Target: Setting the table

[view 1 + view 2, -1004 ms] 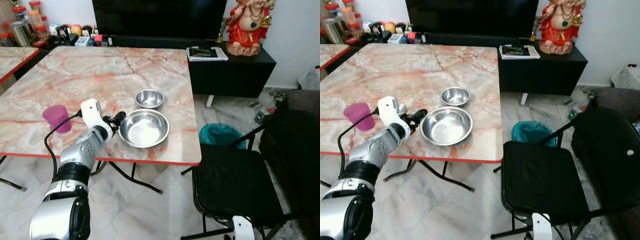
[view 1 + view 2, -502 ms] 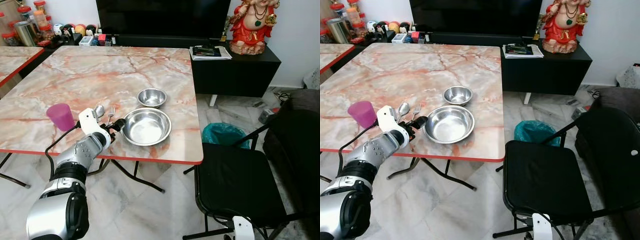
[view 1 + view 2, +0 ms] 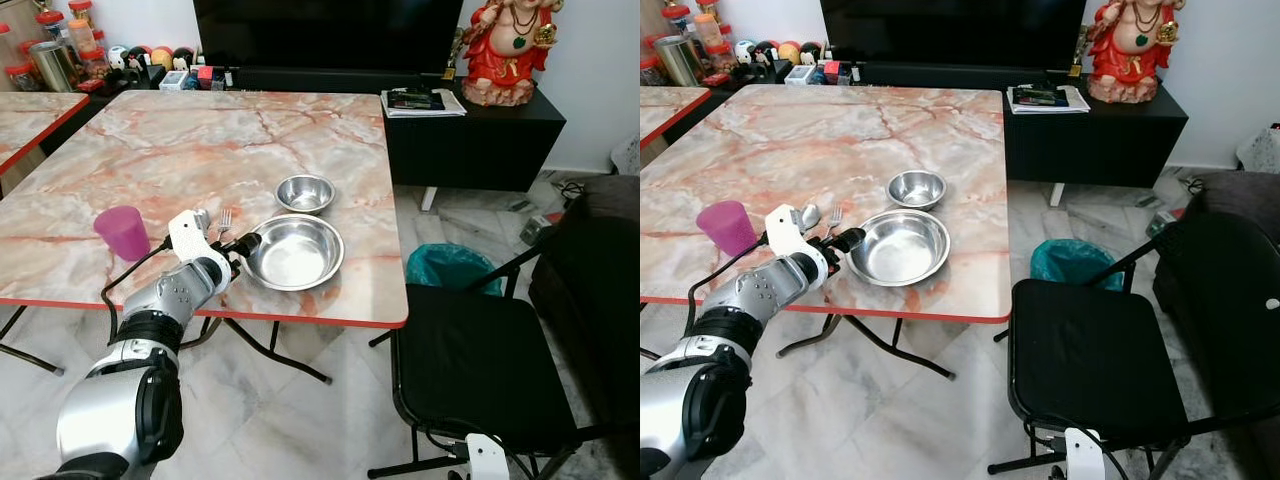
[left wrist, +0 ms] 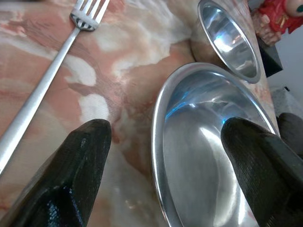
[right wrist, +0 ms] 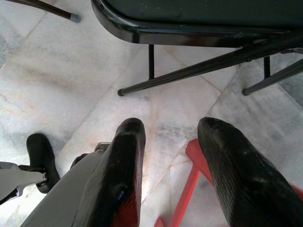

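Your left gripper (image 4: 161, 142) is spread wide, straddling the near rim of the large shallow steel bowl (image 3: 295, 253) on the marble-patterned bench (image 3: 150, 150). You're wanting one finger inside before pinching; steel fork (image 4: 42, 94) lying just beside.

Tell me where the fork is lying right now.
The fork lies flat on the marble table near its front edge, just left of the large steel bowl, with the left pincer close beside it.
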`<state>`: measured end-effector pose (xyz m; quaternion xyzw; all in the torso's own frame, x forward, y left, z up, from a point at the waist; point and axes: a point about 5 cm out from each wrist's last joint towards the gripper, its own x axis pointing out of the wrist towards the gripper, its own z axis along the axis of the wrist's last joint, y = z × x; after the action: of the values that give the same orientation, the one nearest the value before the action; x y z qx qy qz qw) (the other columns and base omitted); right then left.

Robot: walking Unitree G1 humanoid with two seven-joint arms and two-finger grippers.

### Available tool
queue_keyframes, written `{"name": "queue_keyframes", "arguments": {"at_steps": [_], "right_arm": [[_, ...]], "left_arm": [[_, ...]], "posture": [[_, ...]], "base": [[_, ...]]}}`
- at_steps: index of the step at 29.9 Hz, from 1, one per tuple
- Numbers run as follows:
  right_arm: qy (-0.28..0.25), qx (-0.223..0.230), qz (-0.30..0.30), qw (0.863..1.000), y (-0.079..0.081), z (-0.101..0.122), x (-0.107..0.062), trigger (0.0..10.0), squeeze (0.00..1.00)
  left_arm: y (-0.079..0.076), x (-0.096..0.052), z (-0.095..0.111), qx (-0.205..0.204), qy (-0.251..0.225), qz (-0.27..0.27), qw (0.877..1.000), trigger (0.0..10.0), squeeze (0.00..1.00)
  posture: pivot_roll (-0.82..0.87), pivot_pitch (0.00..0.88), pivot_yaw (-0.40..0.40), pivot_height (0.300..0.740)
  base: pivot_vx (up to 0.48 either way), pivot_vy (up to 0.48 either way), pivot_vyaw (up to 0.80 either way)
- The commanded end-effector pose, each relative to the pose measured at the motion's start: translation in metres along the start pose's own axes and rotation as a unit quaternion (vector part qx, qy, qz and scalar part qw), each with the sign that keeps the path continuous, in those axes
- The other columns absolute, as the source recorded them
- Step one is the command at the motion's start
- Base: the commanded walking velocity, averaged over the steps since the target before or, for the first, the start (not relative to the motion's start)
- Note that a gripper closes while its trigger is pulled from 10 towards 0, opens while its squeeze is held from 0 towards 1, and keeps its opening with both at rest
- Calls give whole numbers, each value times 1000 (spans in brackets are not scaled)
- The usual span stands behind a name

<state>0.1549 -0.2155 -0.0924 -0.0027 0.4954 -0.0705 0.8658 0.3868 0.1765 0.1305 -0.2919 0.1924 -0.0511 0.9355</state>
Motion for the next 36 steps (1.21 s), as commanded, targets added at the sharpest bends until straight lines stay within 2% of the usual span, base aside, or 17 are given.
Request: {"name": "queue_keyframes", "arguments": {"at_steps": [1,5,13,15,17,18,19,20,25,26,27,28,29,30,31,35,36], "right_arm": [[-5,8,-1,1000,1,1,0,10000,0],[-5,9,-1,1000,1,1,0,10000,0],[-5,11,-2,1000,1,0,0,10000,0],[-5,11,-2,1000,1,0,0,10000,0],[-5,12,-3,1000,1,0,0,10000,0],[-5,12,-3,1000,1,0,0,10000,0],[-5,11,-4,1000,1,0,0,10000,0],[-5,11,-4,1000,1,0,0,10000,0],[-6,11,-4,1000,1,0,0,10000,0],[-6,11,-4,1000,1,0,0,10000,0],[-6,11,-4,1000,1,0,0,10000,0],[-6,12,-5,1000,1,0,0,10000,0],[-6,12,-5,1000,1,0,0,10000,0],[-6,12,-5,1000,1,0,0,10000,0],[-6,12,-5,1000,1,0,0,10000,0],[-6,12,-5,1000,1,0,0,10000,0],[-6,13,-5,1000,1,0,0,10000,0]], "left_arm": [[-4,2,0,10,3,3,1000,10000,0],[-4,4,-4,23,10,15,1000,10000,0],[-3,6,-9,21,15,23,999,10000,0],[-4,6,-10,10,12,18,1000,10000,0],[-5,7,-11,4,10,17,1000,8745,0],[-6,7,-12,-3,9,15,1000,5529,0],[-6,7,-12,-7,7,13,1000,5529,0],[-7,8,-12,-10,6,11,1000,4471,0],[-7,8,-12,-10,6,13,1000,4588,0],[-7,8,-12,-10,6,14,1000,3922,0],[-7,8,-12,-10,6,14,1000,3922,0],[-7,8,-12,-7,7,15,1000,1882,0],[-7,8,-12,-7,7,15,1000,1882,0],[-7,8,-12,-5,8,16,1000,1216,0],[-6,8,-12,-4,9,17,1000,1059,0],[-5,8,-12,-3,11,18,1000,1490,0],[-4,7,-12,-4,13,19,1000,1961,0]], "posture": [[7,0,10,740],[1,0,14,740],[-6,0,19,740],[-9,0,20,740],[-9,0,20,740],[-8,0,18,740],[-7,0,18,740],[-7,0,18,740],[-9,0,17,740],[-9,0,18,740],[-9,0,18,740],[-9,0,18,740],[-9,0,18,740],[-9,0,17,740],[-9,0,18,740],[-9,0,18,740],[-7,0,18,740]], "base": [[0,0,0],[0,0,0],[0,0,0],[0,0,0],[0,0,0],[0,0,0],[0,0,0],[0,0,0],[0,0,0],[0,0,0],[0,0,0],[0,0,0],[0,0,0],[0,0,0],[0,0,0],[0,0,0],[0,0,0]]}}
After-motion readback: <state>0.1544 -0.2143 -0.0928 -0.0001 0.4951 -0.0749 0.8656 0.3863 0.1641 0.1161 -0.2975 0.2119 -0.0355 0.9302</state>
